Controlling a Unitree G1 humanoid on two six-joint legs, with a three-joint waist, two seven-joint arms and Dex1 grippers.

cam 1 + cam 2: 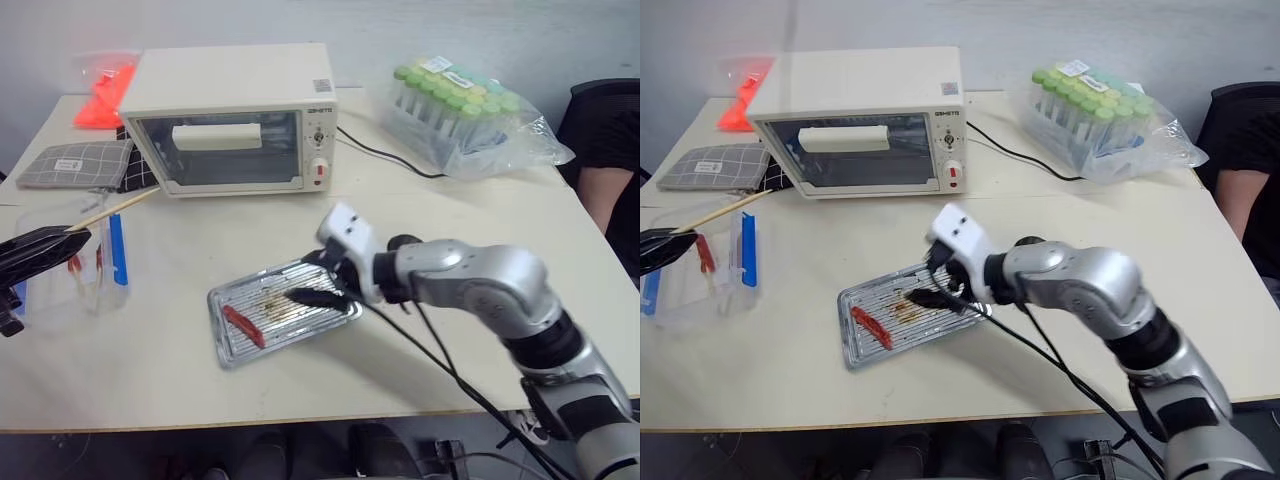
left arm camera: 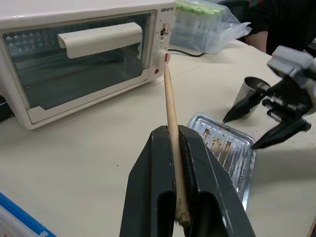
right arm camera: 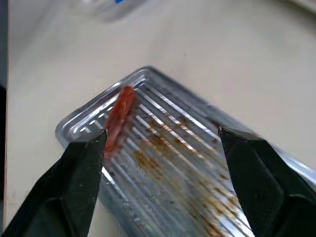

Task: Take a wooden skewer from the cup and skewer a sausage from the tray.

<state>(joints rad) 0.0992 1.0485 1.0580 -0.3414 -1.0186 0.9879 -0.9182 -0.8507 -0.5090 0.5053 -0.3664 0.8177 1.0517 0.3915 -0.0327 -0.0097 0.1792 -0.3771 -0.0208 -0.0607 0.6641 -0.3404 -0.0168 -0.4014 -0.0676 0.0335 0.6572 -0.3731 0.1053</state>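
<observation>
My left gripper (image 2: 172, 131) is shut on the wooden skewer (image 2: 169, 98), a thin pale stick. It is held over the table's left side, above the clear box, and points toward the oven (image 1: 120, 207). The silver tray (image 1: 322, 317) lies in the middle of the table, with a slim red sausage (image 1: 243, 326) near its left end. My right gripper (image 3: 162, 136) hangs open over the tray. Its black fingers (image 3: 79, 173) stand wide apart, and the sausage (image 3: 118, 121) lies just ahead of one of them. The steel cup (image 2: 248, 90) stands behind the right gripper.
A white toaster oven (image 1: 225, 120) stands at the back. A clear box with blue clips (image 1: 118, 250) is at the left, a bag of green-capped tubes (image 1: 460, 105) at the back right, and a black cable (image 1: 385, 155) beside it. A person (image 1: 610, 170) sits at the right edge.
</observation>
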